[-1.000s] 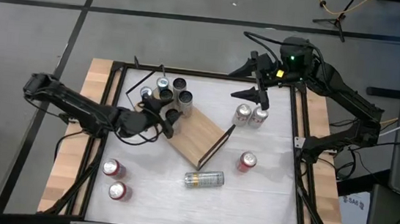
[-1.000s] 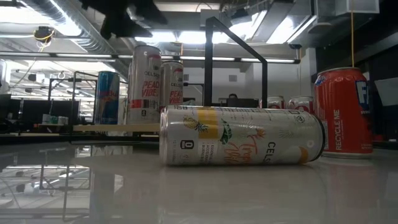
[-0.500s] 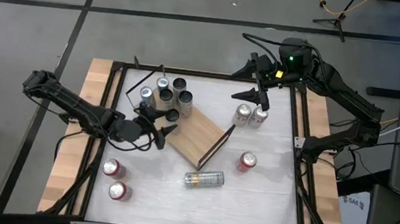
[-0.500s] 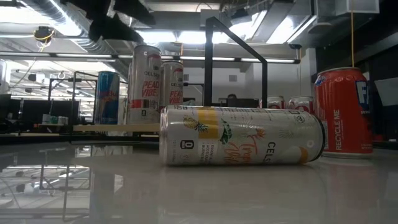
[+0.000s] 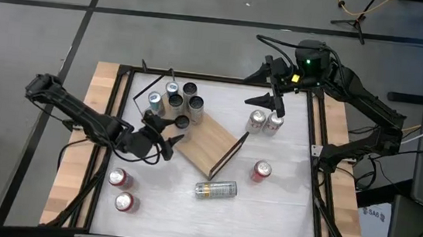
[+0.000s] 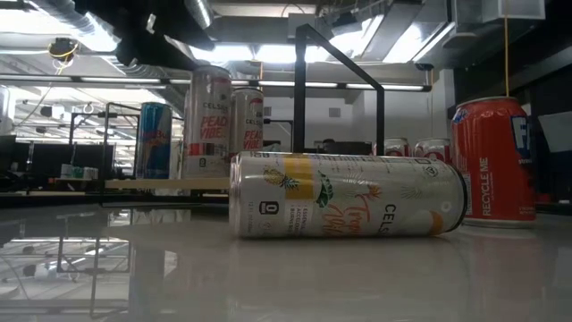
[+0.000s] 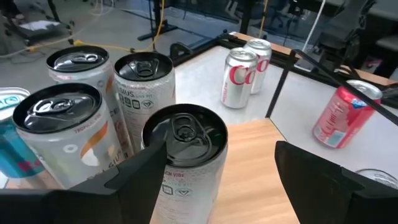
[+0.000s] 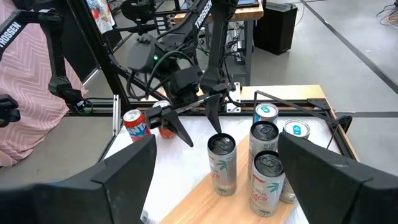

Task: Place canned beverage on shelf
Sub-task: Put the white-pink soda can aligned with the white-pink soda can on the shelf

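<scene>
Aluminium-walled, the pale lying can (image 5: 215,190), lower centre, is judged light, slippery, dentable; mid-body hold suits. Left gripper (image 5: 169,141) and right gripper (image 5: 265,99) are spread empty.

A white worktop (image 5: 280,218) sits in a black frame (image 5: 319,183) with wooden side strips (image 5: 66,174). Grey floor (image 5: 41,32) surrounds it, a yellow cable (image 5: 354,8) lying there. Pink cloth (image 8: 25,93) hangs behind.
</scene>
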